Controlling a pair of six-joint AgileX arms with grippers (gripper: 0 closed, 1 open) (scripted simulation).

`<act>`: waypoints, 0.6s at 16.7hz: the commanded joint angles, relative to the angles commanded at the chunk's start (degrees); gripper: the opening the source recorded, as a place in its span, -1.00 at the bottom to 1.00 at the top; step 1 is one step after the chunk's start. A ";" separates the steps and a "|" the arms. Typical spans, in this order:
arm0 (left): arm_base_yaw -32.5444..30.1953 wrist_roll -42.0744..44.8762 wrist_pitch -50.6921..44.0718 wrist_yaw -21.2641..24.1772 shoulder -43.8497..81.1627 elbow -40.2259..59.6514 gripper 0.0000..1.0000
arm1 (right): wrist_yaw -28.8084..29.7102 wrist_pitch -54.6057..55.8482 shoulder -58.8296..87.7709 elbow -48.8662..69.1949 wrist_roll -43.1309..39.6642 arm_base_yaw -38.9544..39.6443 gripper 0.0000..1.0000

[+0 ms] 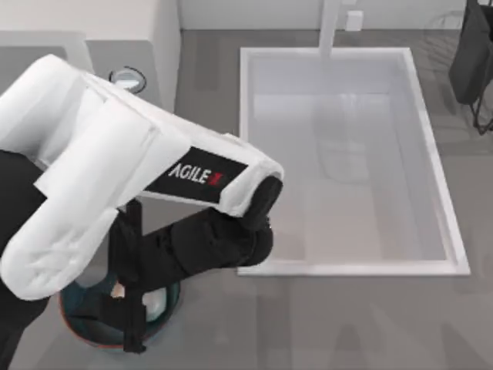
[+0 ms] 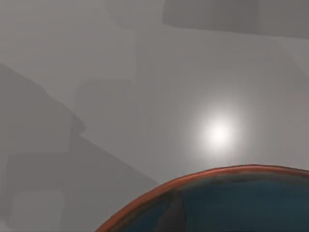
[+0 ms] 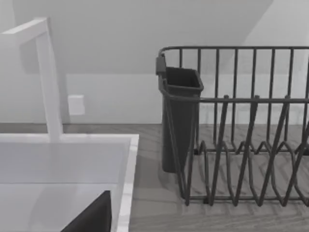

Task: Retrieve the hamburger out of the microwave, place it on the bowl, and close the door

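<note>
My left arm (image 1: pixel 115 177) reaches over the table's front left, and its black gripper (image 1: pixel 132 312) hangs right above the bowl (image 1: pixel 81 324). The bowl is blue with a reddish-brown rim (image 2: pixel 217 173), and the left wrist view looks down at it from close by. A whitish piece of the hamburger (image 1: pixel 154 304) shows beside the gripper inside the bowl's outline. It is mostly hidden, and I cannot tell whether it is held or resting. The white microwave (image 1: pixel 115 38) stands at the back left, with one silver knob (image 1: pixel 127 78) showing. My left arm hides its door.
A white sink basin (image 1: pixel 350 162) with a faucet (image 3: pixel 48 77) fills the middle and right of the table. A dark wire dish rack (image 3: pixel 241 125) with a cutlery cup (image 3: pixel 178 121) stands at the back right (image 1: pixel 474 54). Grey counter runs along the front.
</note>
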 joint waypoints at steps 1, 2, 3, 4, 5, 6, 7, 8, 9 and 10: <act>0.84 2.34 1.19 0.91 -2.16 -1.77 1.00 | 0.00 0.00 0.00 0.00 0.00 0.00 1.00; 1.85 5.26 2.68 2.00 -4.86 -3.90 1.00 | 0.00 0.00 0.00 0.00 0.00 0.00 1.00; 3.03 8.77 4.47 3.25 -8.11 -6.36 1.00 | 0.00 0.00 0.00 0.00 0.00 0.00 1.00; 4.37 12.89 6.57 4.65 -11.94 -9.15 1.00 | 0.00 0.00 0.00 0.00 0.00 0.00 1.00; 5.87 17.63 8.99 6.18 -16.37 -12.21 1.00 | 0.00 0.00 0.00 0.00 0.00 0.00 1.00; 7.50 22.93 11.69 7.81 -21.30 -15.49 1.00 | 0.00 0.00 0.00 0.00 0.00 0.00 1.00; 9.23 28.79 14.65 9.50 -26.67 -18.94 1.00 | 0.00 0.00 0.00 0.00 0.00 0.00 1.00; 11.05 35.20 17.86 11.25 -32.39 -22.53 1.00 | 0.00 0.00 0.00 0.00 0.00 0.00 1.00; 12.95 42.15 21.31 13.03 -38.39 -26.24 1.00 | 0.00 0.00 0.00 0.00 0.00 0.00 1.00; 14.91 49.64 24.98 14.82 -44.62 -30.01 1.00 | 0.00 0.00 0.00 0.00 0.00 0.00 1.00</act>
